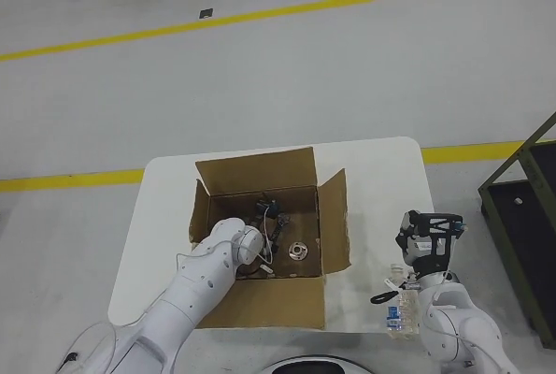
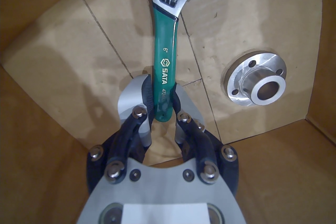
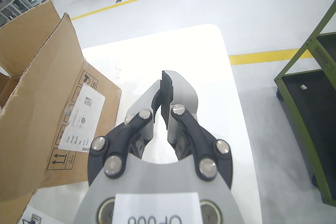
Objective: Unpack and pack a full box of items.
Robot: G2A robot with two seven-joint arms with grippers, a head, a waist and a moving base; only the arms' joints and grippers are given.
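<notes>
**Inside the brown cardboard box [image 2: 65, 59], the left gripper [image 2: 160, 93] is clamping a wrench**

Down in the box, I am watching the left gripper holding the green-handled steel adjustable wrench [image 2: 164, 51]. Its fingers are closed to the width of the handle and are pinching it near the butt end. The handle is running straight out ahead of the fingertips, with the silver head and its open jaw pointing away from the gripper towards the far wall of the box. I cannot tell whether the wrench is resting on the cardboard floor or hanging just above it.

Off to one side of the gripper, well apart from the wrench, a round silver metal flange [image 2: 256, 80] with a raised hub and small bolt holes is sitting flat on the box floor, bore facing up.

Outside the box, I am seeing the right gripper [image 3: 164, 83] hovering above the white table [image 3: 210, 78]. Its fingers are pressed together at the tips, with nothing between the black ribbed pads. The box's outer wall, carrying a white label, is standing just beside this gripper. In the top view, a clear plastic bottle [image 1: 397, 304] with a blue label is lying on the table behind that gripper, next to the arm's forearm.

Beyond the table's edge, on the side of the right gripper away from the box, an olive-green metal cart [image 3: 309, 93] is standing on the floor.
</notes>
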